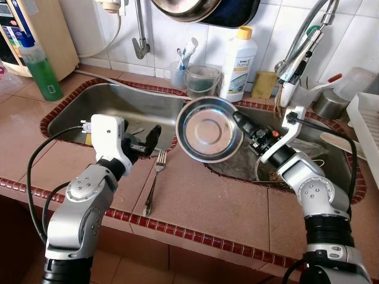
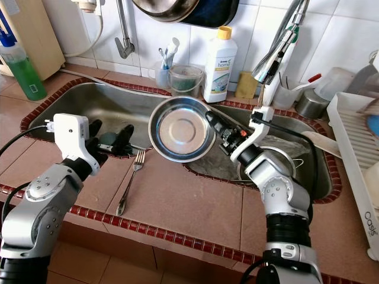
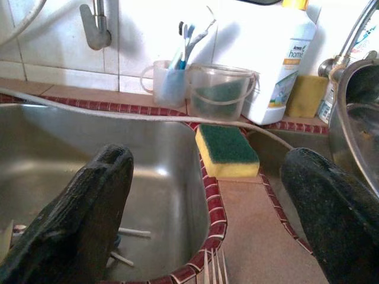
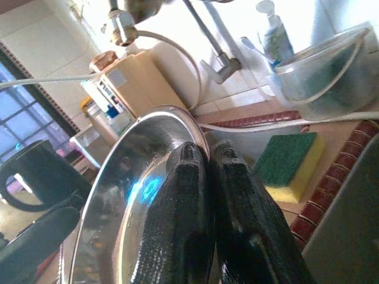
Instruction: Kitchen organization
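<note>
1. Right hand (image 1: 238, 119) is clamped on the rim of a steel bowl (image 1: 208, 129); both fingers (image 4: 195, 225) pinch the edge (the wrist view shows them pressed together on it).
2. The bowl is held in the air, tilted on edge with its inside facing the camera, above the tiled strip between the two sink basins.
3. Left hand (image 1: 144, 144) is open and holds nothing; its fingers (image 3: 89, 207) are spread wide, over the near rim of the left basin (image 1: 112, 109).
4. A fork (image 1: 155, 180) lies flat on the tabletop (image 1: 207, 201), tines toward the sink, just beside the left hand and not touched by it.
5. A sponge (image 3: 226, 150), green side up over yellow, sits on the divider between the basins, behind the bowl as the head cameras see it.
6. Along the back ledge: a clear cup with toothbrushes (image 1: 179, 70), a clear tub (image 1: 202, 80), a white detergent bottle (image 1: 238, 62) and a yellow sponge (image 1: 264, 84) leaning on the wall.
7. A green soap bottle (image 1: 40, 68) stands at far left on the tabletop.
8. The faucet (image 1: 299, 53) rises over the right basin (image 1: 249, 163), which holds some dishes (too cluttered to sort out).
9. A white dish rack (image 2: 355, 160) stands at far right.
</note>
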{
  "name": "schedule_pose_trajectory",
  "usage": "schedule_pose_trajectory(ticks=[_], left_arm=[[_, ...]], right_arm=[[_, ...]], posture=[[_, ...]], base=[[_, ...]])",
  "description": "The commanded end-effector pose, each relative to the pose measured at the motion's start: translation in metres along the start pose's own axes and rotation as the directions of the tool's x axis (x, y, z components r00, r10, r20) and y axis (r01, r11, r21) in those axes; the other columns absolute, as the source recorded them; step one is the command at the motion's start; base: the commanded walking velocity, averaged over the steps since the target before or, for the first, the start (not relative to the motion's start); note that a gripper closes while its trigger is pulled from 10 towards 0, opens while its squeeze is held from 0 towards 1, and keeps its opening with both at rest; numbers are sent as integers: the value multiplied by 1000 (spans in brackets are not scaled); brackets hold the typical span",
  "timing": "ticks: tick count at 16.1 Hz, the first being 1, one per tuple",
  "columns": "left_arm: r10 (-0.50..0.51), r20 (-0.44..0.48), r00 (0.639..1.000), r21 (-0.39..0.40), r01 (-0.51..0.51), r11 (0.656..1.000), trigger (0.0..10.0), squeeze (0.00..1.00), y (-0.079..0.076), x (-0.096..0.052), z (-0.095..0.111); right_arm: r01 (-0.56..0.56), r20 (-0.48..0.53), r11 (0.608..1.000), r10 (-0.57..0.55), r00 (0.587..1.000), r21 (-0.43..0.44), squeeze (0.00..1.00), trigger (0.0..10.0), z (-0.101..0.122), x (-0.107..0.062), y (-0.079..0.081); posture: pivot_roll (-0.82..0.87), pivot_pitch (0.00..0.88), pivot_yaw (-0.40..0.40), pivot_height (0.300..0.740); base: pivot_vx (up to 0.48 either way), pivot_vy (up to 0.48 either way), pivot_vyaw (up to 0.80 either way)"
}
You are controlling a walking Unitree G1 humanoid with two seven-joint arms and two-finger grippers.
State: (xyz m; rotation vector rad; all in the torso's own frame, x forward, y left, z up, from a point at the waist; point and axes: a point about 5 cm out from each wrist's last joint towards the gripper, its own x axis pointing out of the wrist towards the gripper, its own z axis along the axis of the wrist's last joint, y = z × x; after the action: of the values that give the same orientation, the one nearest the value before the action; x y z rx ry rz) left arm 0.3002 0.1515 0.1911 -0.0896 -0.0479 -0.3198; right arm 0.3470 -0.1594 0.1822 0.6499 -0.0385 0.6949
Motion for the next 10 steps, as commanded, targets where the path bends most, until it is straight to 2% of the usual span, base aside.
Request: schedule_pose_trajectory(ticks=[1,4,8,10], left_arm=[[-2,15,1000,2,2,1000,10000,0,0,2,3],[5,11,1000,24,-5,1000,10000,0,3,5,1],[27,15,1000,113,-28,993,10000,0,16,9,3],[28,20,999,112,-30,993,10000,0,21,11,6]], right_arm=[[4,64,1000,-3,998,-26,0,10000,12,-1,2],[46,158,995,-31,987,-91,0,10000,22,-2,4],[157,261,958,-92,961,-239,0,10000,31,-4,8],[188,318,940,-92,944,-285,0,10000,37,-5,13]], posture=[[-117,29,0,740],[-118,31,-1,740],[-118,40,-3,740],[-120,41,2,740]], base=[[0,0,0],[0,0,0],[0,0,0],[0,0,0]])
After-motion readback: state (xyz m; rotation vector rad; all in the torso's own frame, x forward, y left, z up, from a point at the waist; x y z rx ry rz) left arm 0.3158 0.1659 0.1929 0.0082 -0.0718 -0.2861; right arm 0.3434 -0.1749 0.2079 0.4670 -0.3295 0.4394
